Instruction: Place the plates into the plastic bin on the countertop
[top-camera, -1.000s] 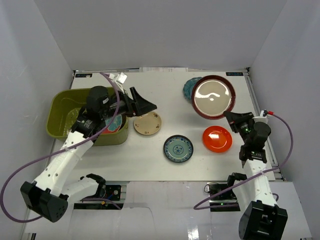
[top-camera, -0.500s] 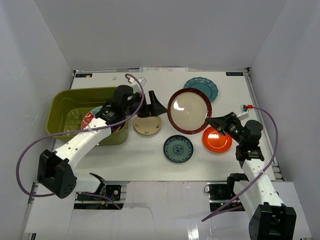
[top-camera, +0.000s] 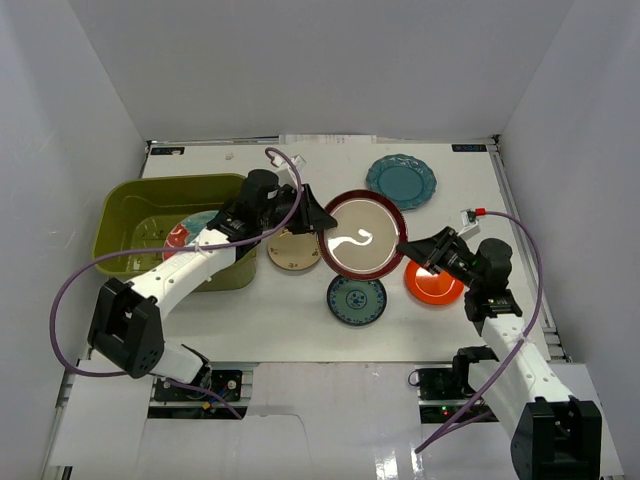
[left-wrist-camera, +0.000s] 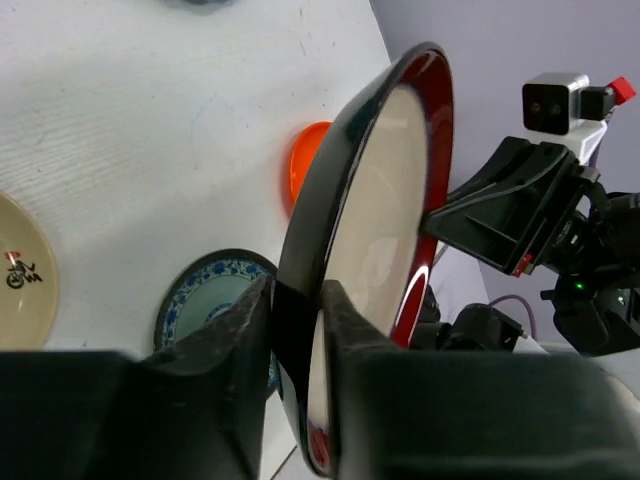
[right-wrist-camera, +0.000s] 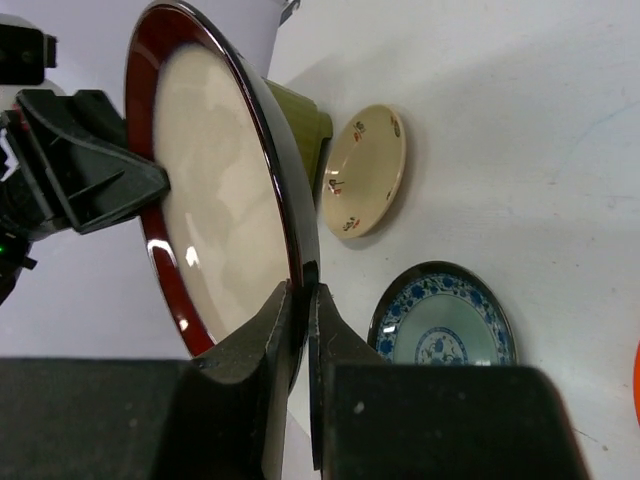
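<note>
Left end effector (left-wrist-camera: 295, 300) is closed on the left rim of the maroon-rimmed plate (top-camera: 360, 235), one finger on each face, seen edge-on in the left wrist view. Right end effector (right-wrist-camera: 302, 300) is pinched tight on the opposite rim of the same plate, at its right side in the top view. Both arms hold it at once. The plate is lifted off the bench (top-camera: 450, 210), near frame centre in the top view. Its cream face is turned up toward the top camera, and both wrist views show it tilted.

Bin (top-camera: 130, 195) sits at left of the frame on the bench, olive green, long side running left-right. Inside it: a red floral plate (top-camera: 177, 238) toward the lower right of the tub, and a pale grey-teal plate (top-camera: 203, 221) just above and right of it. The left arm crosses over both, so how they overlap is not readable. The rest of the bin floor shows bare green.

On the bench outside the bin:
- Small beige plate (top-camera: 290, 255), just right of the bin, flat, below the left end effector.
- Small blue-patterned plate (top-camera: 357, 299), flat, just below the held plate in the frame.
- Orange plate (top-camera: 437, 283), flat, lower right, partly covered by the right end effector.
- Scalloped teal plate (top-camera: 400, 181), flat, upper right, apart from the others.
</note>
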